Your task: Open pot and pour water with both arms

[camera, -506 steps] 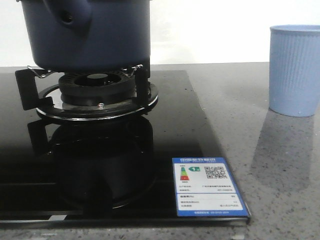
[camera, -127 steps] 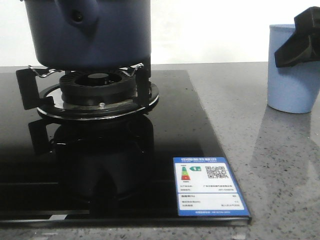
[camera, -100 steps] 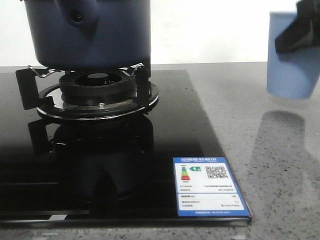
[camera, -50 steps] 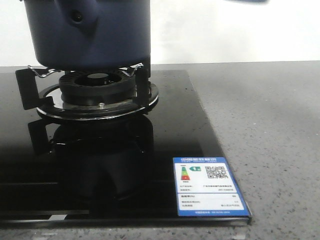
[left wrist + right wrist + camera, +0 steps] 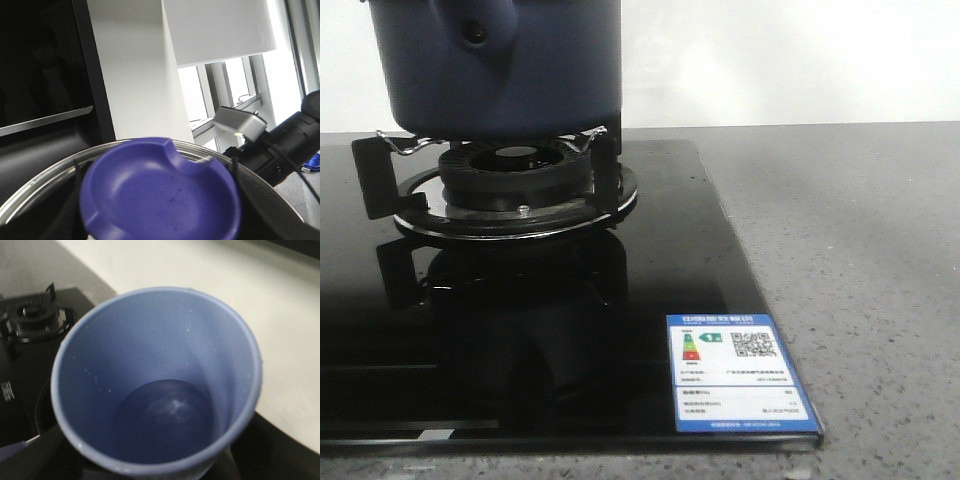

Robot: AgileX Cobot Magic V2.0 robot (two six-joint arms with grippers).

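The dark navy pot stands on the burner at the far left, its side stub with the round hole facing me; its top is cut off by the frame. Neither gripper shows in the front view. In the left wrist view, my left gripper is shut on the blue knob of a steel-rimmed glass lid, held up in the air. In the right wrist view, my right gripper is shut on the pale blue cup, upright, with water in its bottom.
A black glass stove top with an energy label lies on the grey speckled counter. A second bare burner shows beside the cup. The right arm shows beyond the lid. A white wall stands behind.
The right gripper closed on the pale blue cup and lifted it up out of the front view. The counter at the right now stands bare. The pot has shifted slightly.
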